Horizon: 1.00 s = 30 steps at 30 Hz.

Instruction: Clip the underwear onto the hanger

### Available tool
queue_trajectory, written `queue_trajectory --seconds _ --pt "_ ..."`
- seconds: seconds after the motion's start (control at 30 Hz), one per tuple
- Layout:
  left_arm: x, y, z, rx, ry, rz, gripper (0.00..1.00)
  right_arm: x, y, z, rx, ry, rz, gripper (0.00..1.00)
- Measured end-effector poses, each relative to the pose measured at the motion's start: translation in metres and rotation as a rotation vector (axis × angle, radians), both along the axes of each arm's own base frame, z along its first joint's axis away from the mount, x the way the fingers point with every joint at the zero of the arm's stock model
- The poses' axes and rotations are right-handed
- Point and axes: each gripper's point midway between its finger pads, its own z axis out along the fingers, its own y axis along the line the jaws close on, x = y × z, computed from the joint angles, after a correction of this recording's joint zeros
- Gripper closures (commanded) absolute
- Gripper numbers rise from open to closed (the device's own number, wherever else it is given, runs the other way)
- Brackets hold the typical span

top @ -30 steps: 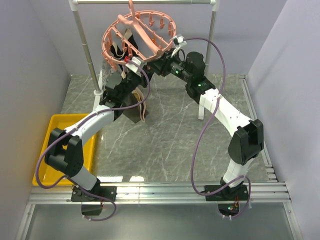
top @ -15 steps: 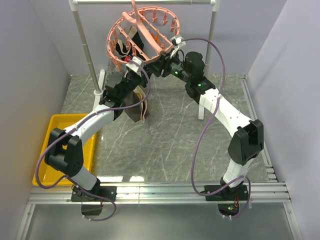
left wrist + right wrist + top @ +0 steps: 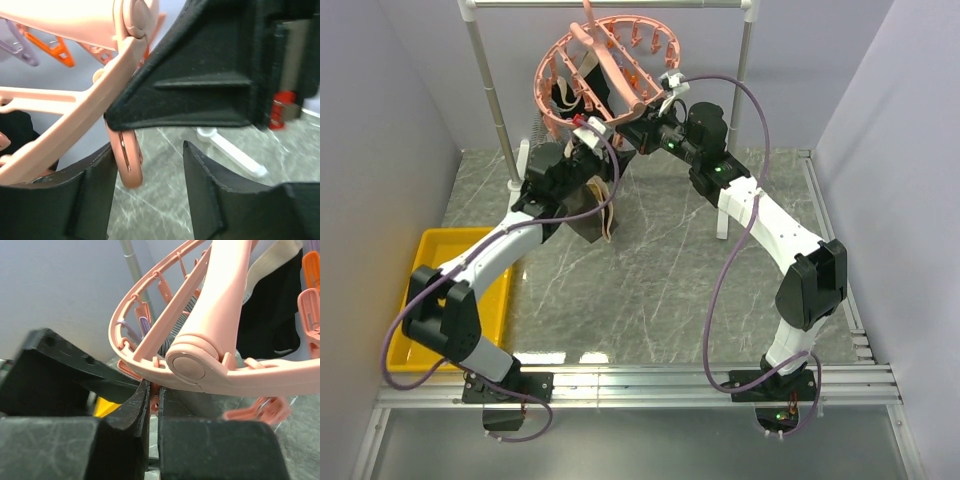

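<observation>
The pink hanger (image 3: 582,60) hangs tilted from the white rail. My right gripper (image 3: 632,122) is shut on one of its clip pegs at the ring's near edge; the peg (image 3: 156,401) shows pinched between the fingers under the hanger's hub (image 3: 220,315). My left gripper (image 3: 588,142) is just left of it, jaws open, with a pink peg (image 3: 127,162) between them near the left finger (image 3: 80,200). The underwear (image 3: 590,212), dark with a tan waistband, hangs below the left gripper. What holds it up is hidden.
A black garment (image 3: 568,95) with a beige band hangs inside the ring. The white rail's posts (image 3: 485,70) stand at the back, one foot (image 3: 230,150) on the marble table. A yellow tray (image 3: 430,262) lies at the left. Purple cables loop over both arms.
The hanger ring has swung up and to the right with my right gripper still on its peg. My left arm has shifted slightly left; the underwear still hangs below it.
</observation>
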Motion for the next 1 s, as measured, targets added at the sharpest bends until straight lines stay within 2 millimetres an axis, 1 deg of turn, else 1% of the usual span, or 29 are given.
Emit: queue_trajectory --seconds 0.07,0.17,0.2,0.27,0.33,0.4,0.47,0.53,0.67,0.73,0.77,0.87,1.0 --pt "-0.01 0.007 0.002 0.02 0.014 -0.02 0.38 -0.001 0.001 0.001 0.001 -0.002 0.002 1.0" --pt "-0.035 0.025 0.009 0.077 0.016 -0.061 0.35 0.0 0.0 0.001 0.0 -0.001 -0.001 1.0" --pt "-0.045 0.029 0.012 0.099 0.009 -0.085 0.24 0.0 0.0 0.0 -0.001 0.0 -0.004 1.0" --pt "-0.064 0.039 0.017 0.174 -0.033 -0.136 0.24 0.001 0.0 0.0 -0.003 0.001 -0.007 1.0" --pt "-0.083 0.045 0.011 0.267 -0.049 -0.199 0.23 0.001 0.0 0.0 -0.003 0.0 -0.008 1.0" --pt "-0.1 0.044 -0.003 0.401 -0.068 -0.292 0.23 0.001 -0.001 0.0 -0.003 0.0 -0.01 1.0" --pt "-0.108 0.042 -0.018 0.514 -0.083 -0.363 0.23 0.001 -0.001 0.0 -0.003 0.001 -0.01 1.0" --pt "-0.113 0.038 -0.037 0.632 -0.092 -0.439 0.23 0.001 -0.001 0.0 -0.003 0.001 -0.01 1.0" --pt "-0.121 0.028 -0.089 0.872 -0.096 -0.584 0.23 0.001 -0.001 0.0 -0.003 0.002 -0.01 1.0" --pt "-0.127 0.028 -0.118 1.016 -0.106 -0.652 0.23 0.001 0.0 0.0 -0.003 0.004 -0.009 1.0" --pt "-0.129 0.028 -0.129 1.076 -0.117 -0.679 0.23 0.001 0.0 0.0 -0.003 0.005 -0.009 1.0" --pt "-0.133 0.03 -0.148 1.254 -0.19 -0.737 0.23 0.001 0.0 0.0 -0.003 0.007 -0.008 1.0" --pt "-0.131 0.036 -0.164 1.435 -0.255 -0.797 0.24 0.001 0.0 0.0 -0.002 0.011 -0.006 1.0"
